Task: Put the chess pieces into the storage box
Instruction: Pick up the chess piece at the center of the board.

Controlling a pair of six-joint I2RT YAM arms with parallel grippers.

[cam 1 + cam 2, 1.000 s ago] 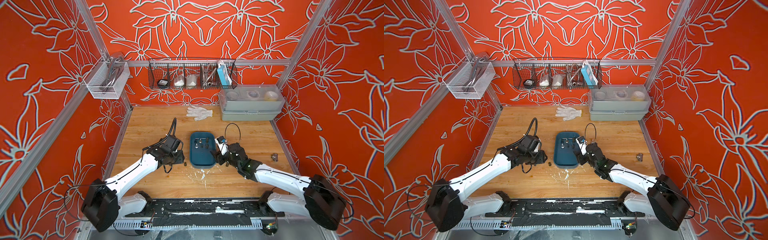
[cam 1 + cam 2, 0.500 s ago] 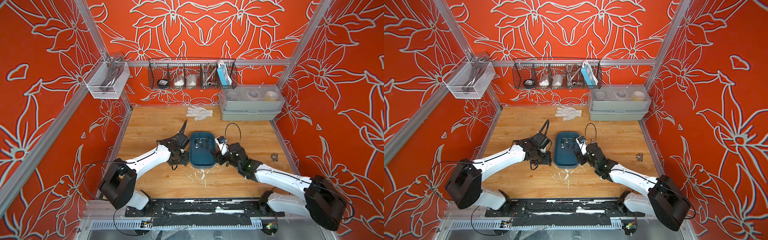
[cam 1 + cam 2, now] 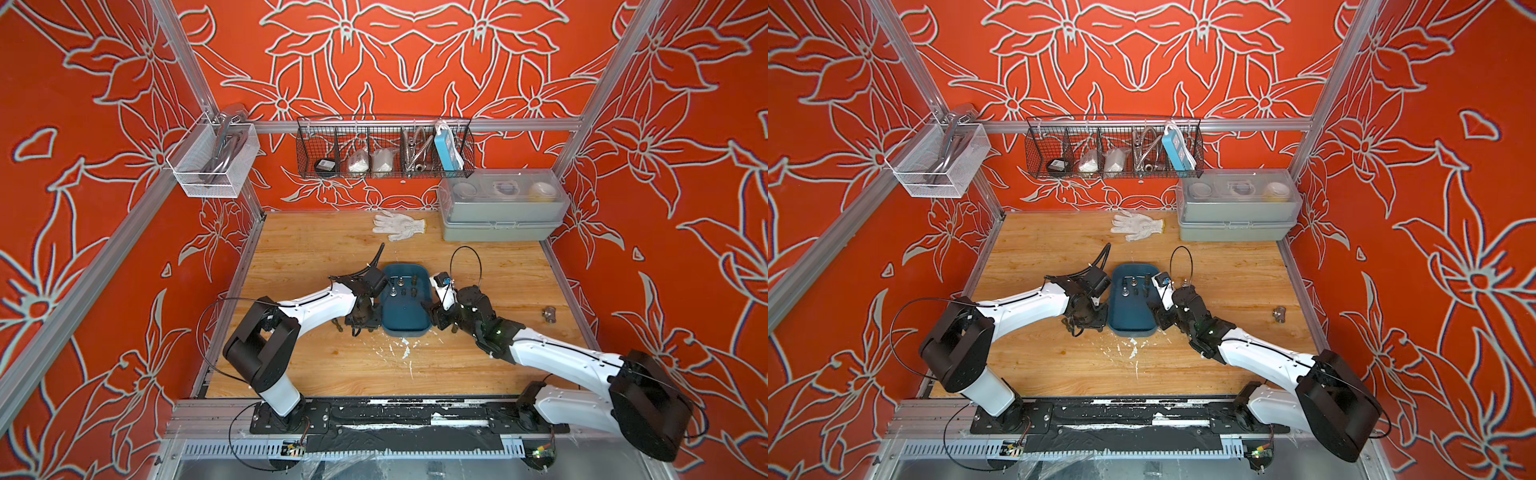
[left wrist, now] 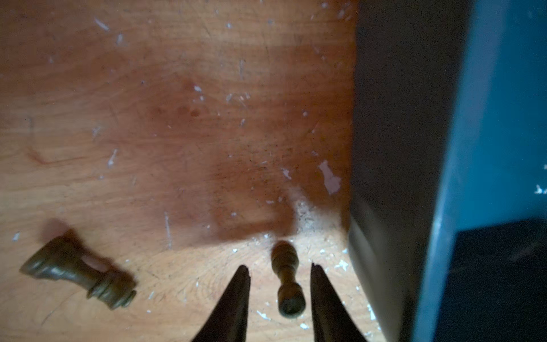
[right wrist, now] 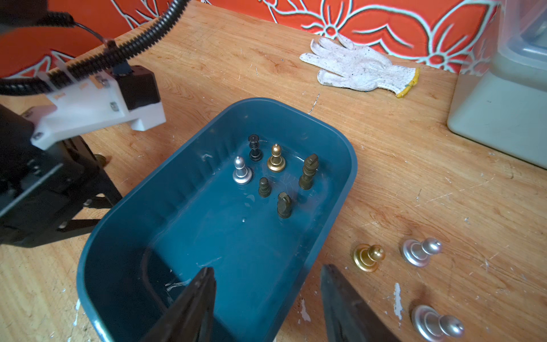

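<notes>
The storage box (image 3: 405, 313) (image 5: 236, 237), a shallow teal tray, lies mid-table with several chess pieces (image 5: 276, 161) standing at its far end. My left gripper (image 4: 279, 267) (image 3: 365, 322) is down at the box's left wall, open, its fingers either side of a brown pawn (image 4: 285, 278) lying on the wood, gaps on both sides. A bigger brown piece (image 4: 80, 272) lies close by. My right gripper (image 5: 268, 269) (image 3: 436, 318) is open astride the box's right wall, one finger inside, one outside. A gold pawn (image 5: 368, 256) and two silver pawns (image 5: 420, 251) lie beside it.
A white glove (image 3: 399, 224) lies at the back. A grey box with a translucent lid (image 3: 500, 208) fills the back right corner. Wire baskets (image 3: 384, 151) hang on the back wall. A small metal fitting (image 3: 550, 313) sits near the right edge.
My left arm has swung right to the box's left wall and come down over the brown pawn, and its jaws have narrowed. The right arm has not moved.
</notes>
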